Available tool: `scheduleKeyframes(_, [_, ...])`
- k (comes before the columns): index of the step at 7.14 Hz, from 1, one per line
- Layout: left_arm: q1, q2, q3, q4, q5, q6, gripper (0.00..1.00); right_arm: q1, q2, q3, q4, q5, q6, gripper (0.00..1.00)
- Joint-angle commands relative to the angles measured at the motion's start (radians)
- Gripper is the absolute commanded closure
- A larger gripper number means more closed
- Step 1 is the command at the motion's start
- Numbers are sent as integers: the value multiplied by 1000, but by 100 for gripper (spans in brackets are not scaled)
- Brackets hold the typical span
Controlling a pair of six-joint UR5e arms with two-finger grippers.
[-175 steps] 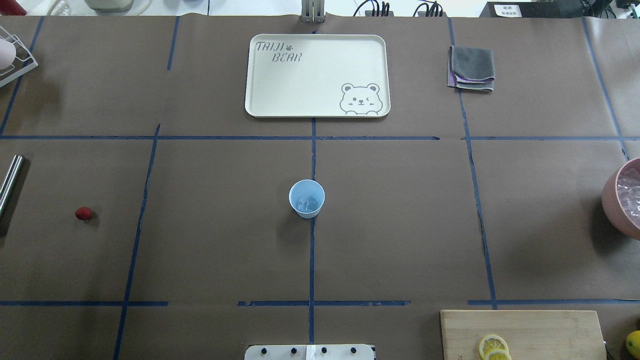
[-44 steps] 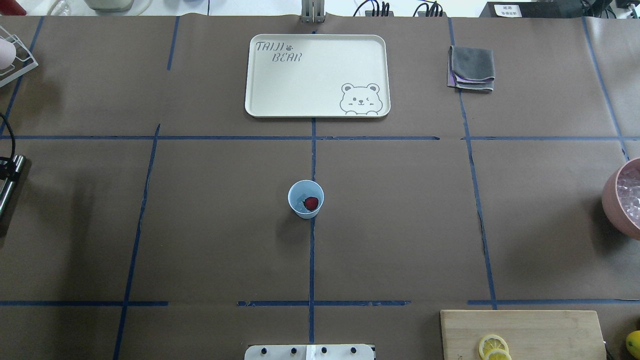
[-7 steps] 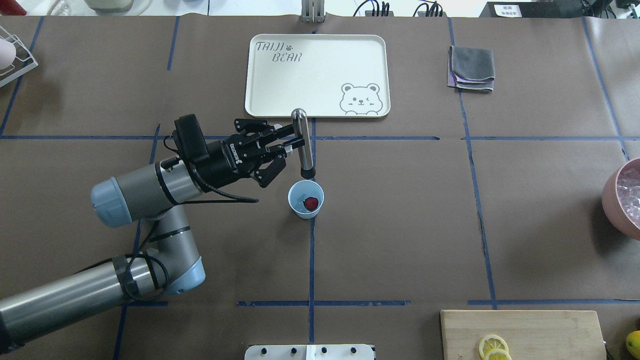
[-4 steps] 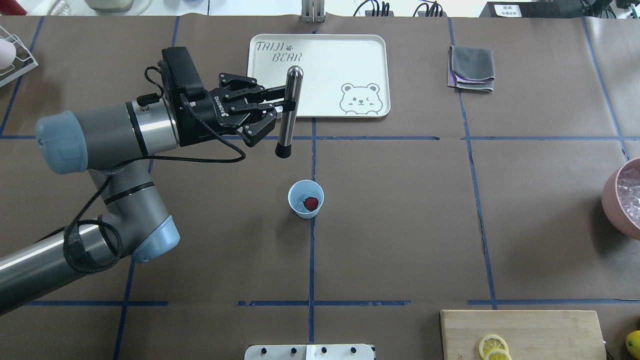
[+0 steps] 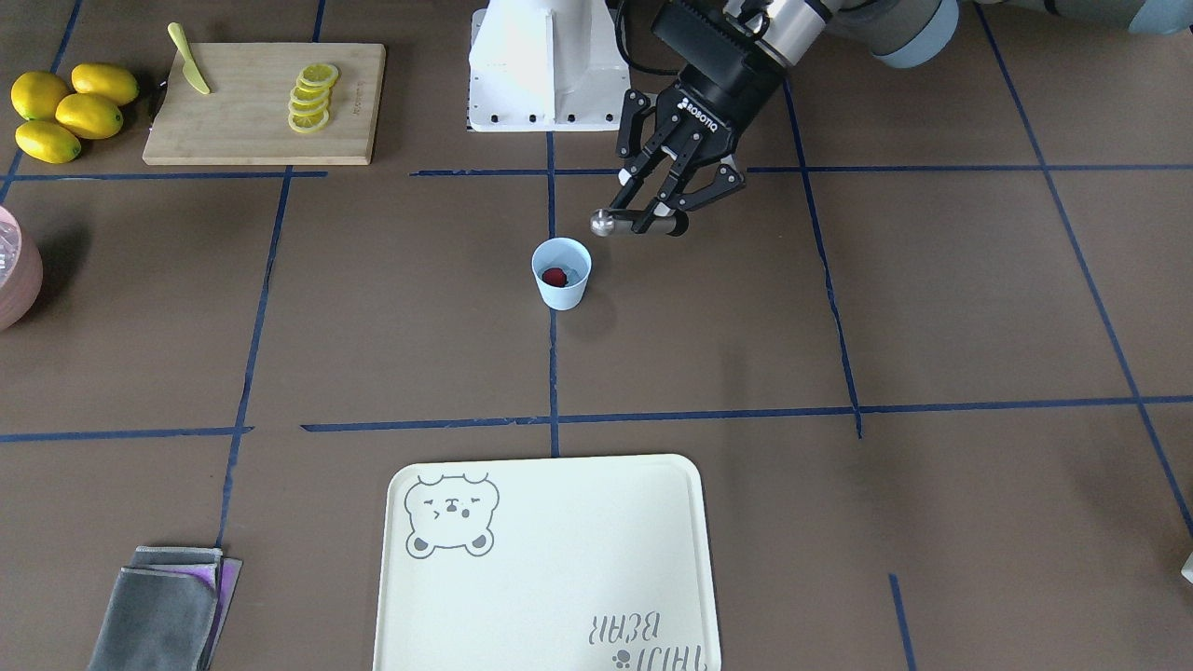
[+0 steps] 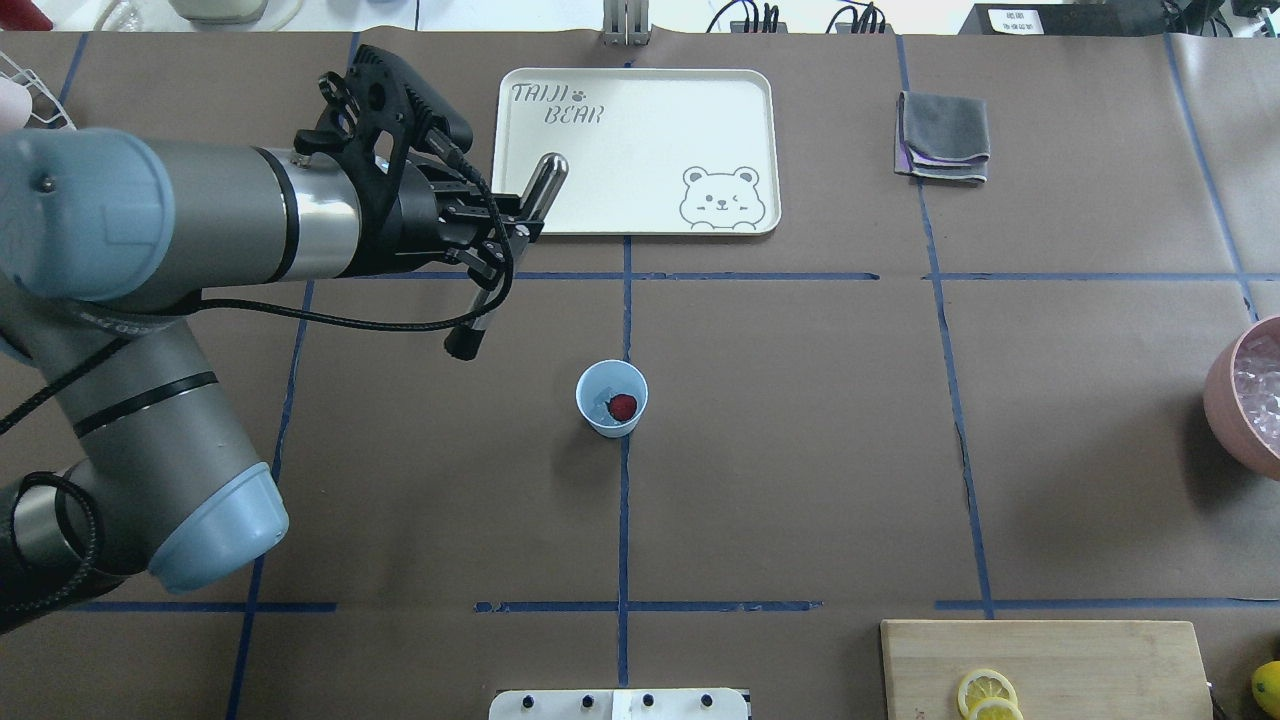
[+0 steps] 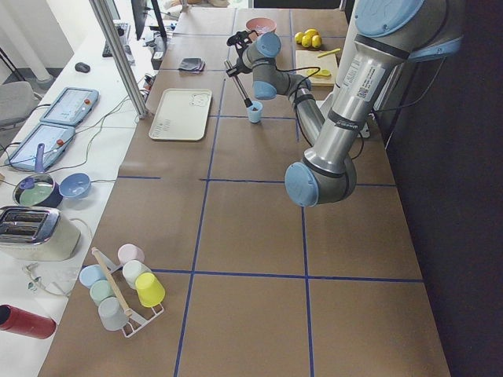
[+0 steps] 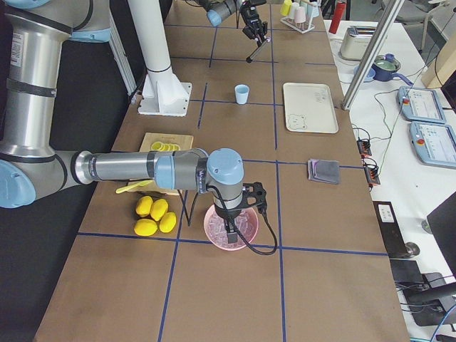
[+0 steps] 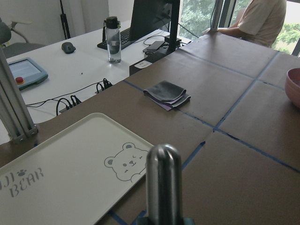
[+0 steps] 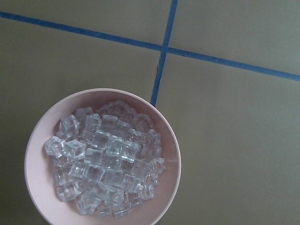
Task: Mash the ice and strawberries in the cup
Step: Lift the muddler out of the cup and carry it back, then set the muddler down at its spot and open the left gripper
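Muddler [image 6: 543,180] now farther from cup [image 6: 612,428] (aslant)

shiny metal rod [image 9: 164,183], matt plastic cup [image 5: 561,294] (paper table cover [image 6: 800,450]).

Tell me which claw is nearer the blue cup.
Left. The left claw, gripping a metal muddler, hangs raised near the cup; the right claw is far off over the pink bowl at the table's end.

Several cups [image 5: 561,296], one strawberry [image 5: 555,277], four lemons [image 5: 89,114], one tray [image 5: 550,568].
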Motion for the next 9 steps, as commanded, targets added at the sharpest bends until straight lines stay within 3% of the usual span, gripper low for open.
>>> scheduleKeyframes(1, [-13,2,-30,397,-3,-186,97,0,0,1,0,0,0,1])
scheduleKeyframes(2, [-42,24,-24,468,-6,-303,96,0,-2,1,2,0,0,1])
scheduleKeyframes(3, [-94,79,-21,563,-26,-306,94,-2,0,1,0,-1,-1,1])
scheduleKeyframes(4, [-185,167,-10,574,-76,-303,95,0,-2,0,2,-1,0,1])
scheduleKeyframes(5, [-274,242,29,558,-171,-222,95,-2,-2,0,0,-1,0,1])
scheduleKeyframes(6, [-353,289,69,554,-205,-88,95,0,0,0,0,-1,0,1])
scheduleKeyframes(8, [-381,353,144,518,-284,-39,95,0,-2,0,0,-1,0,1])
scheduleKeyframes(9, [-381,427,178,395,-287,-37,95,-2,-2,0,0,-1,0,1])
